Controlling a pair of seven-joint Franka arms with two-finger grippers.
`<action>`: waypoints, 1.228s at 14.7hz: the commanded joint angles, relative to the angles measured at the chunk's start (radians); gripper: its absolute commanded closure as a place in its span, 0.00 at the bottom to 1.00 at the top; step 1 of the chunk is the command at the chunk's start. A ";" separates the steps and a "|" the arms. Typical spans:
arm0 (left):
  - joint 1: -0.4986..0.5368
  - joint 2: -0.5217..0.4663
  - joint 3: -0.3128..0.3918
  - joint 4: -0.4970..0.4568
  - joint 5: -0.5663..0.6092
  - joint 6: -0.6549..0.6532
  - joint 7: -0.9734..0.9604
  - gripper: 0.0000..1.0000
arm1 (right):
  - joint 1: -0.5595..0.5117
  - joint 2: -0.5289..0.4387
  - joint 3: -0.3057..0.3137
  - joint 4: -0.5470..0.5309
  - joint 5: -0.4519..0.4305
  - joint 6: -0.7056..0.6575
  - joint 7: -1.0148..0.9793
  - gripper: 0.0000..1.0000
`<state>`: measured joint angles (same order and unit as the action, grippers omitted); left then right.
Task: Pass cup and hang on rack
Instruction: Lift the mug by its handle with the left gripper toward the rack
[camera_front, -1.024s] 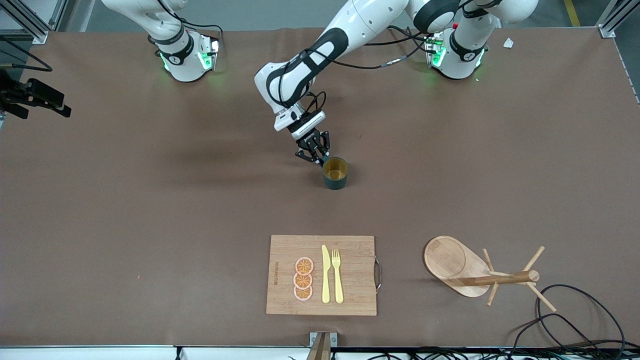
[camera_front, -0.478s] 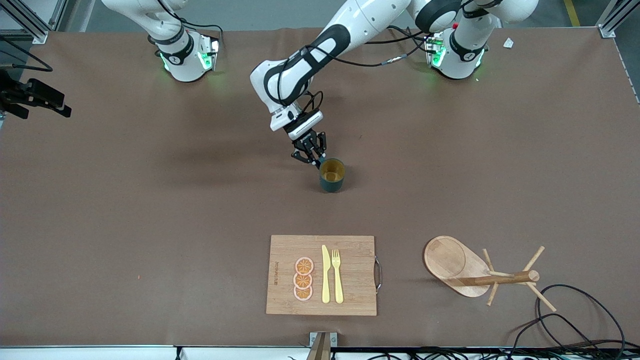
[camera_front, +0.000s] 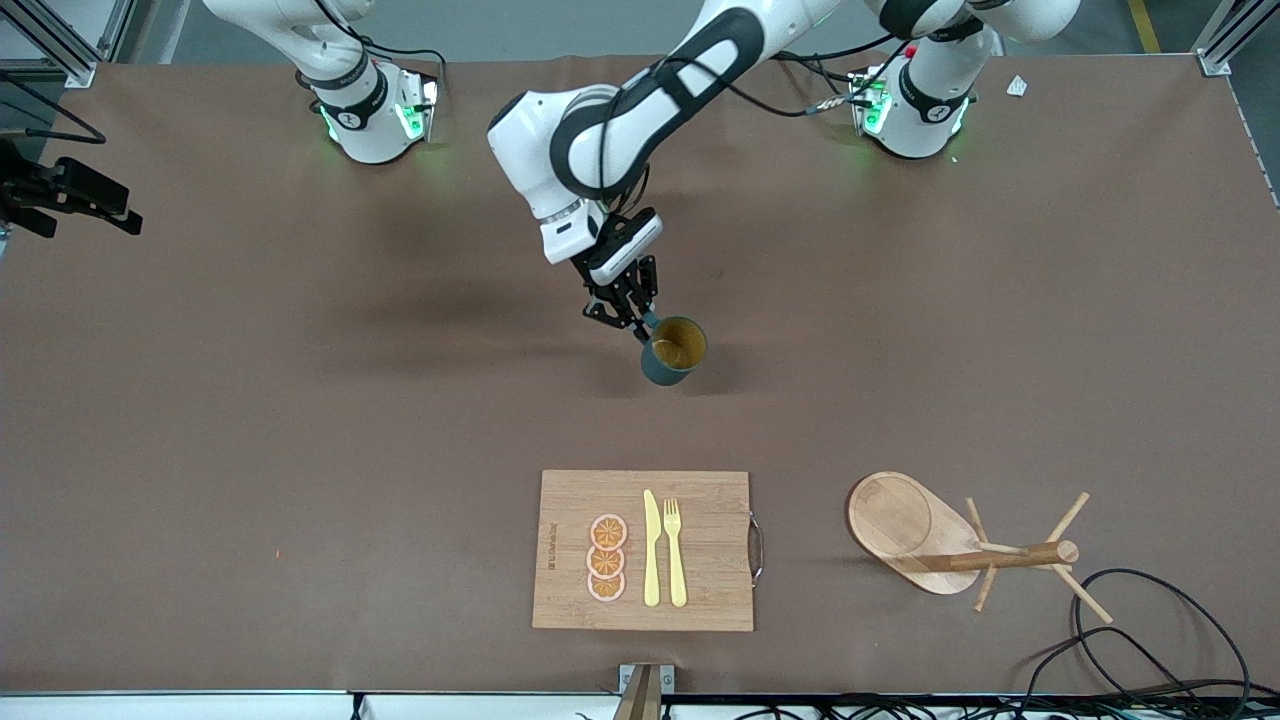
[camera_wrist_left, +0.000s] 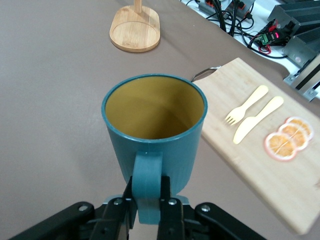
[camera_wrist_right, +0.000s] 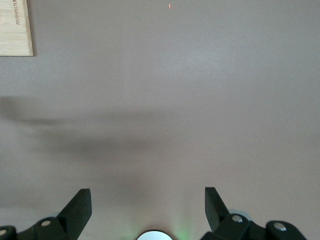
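Note:
The teal-green cup (camera_front: 672, 352) with a yellowish inside hangs tilted a little above the middle of the table. My left gripper (camera_front: 640, 322) is shut on its small handle. In the left wrist view the cup (camera_wrist_left: 155, 130) fills the middle, and both fingers (camera_wrist_left: 171, 202) of the left gripper (camera_wrist_left: 148, 195) clamp the handle. The wooden rack (camera_front: 960, 550) stands nearer the front camera, toward the left arm's end; its oval base (camera_wrist_left: 135, 32) shows in the left wrist view. My right gripper (camera_wrist_right: 147, 192) waits open over bare table, at the left edge of the front view.
A wooden cutting board (camera_front: 560, 500) with a yellow knife (camera_front: 651, 548), a fork (camera_front: 675, 550) and orange slices (camera_front: 607, 558) lies nearer the front camera than the cup. Black cables (camera_front: 1150, 620) loop beside the rack. My black right gripper juts in at the right arm's end.
The left arm's wrist has risen and turned. The cup, upright on the table before, has come up off it and now tilts. The right arm has not moved.

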<state>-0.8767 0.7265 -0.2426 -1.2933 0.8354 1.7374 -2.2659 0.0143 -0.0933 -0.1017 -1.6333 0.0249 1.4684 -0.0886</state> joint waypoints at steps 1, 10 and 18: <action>0.090 -0.128 -0.004 -0.032 -0.117 0.046 0.096 1.00 | 0.003 -0.031 0.002 -0.030 -0.010 0.001 -0.002 0.00; 0.456 -0.335 -0.006 -0.032 -0.545 0.122 0.511 1.00 | 0.003 -0.031 0.002 -0.030 -0.011 -0.008 0.000 0.00; 0.683 -0.352 -0.007 -0.031 -0.852 0.204 0.608 1.00 | 0.001 -0.031 0.002 -0.028 -0.011 -0.010 -0.002 0.00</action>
<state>-0.2448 0.3965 -0.2416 -1.2987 0.0604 1.9067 -1.6758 0.0144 -0.0936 -0.1015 -1.6341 0.0242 1.4591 -0.0887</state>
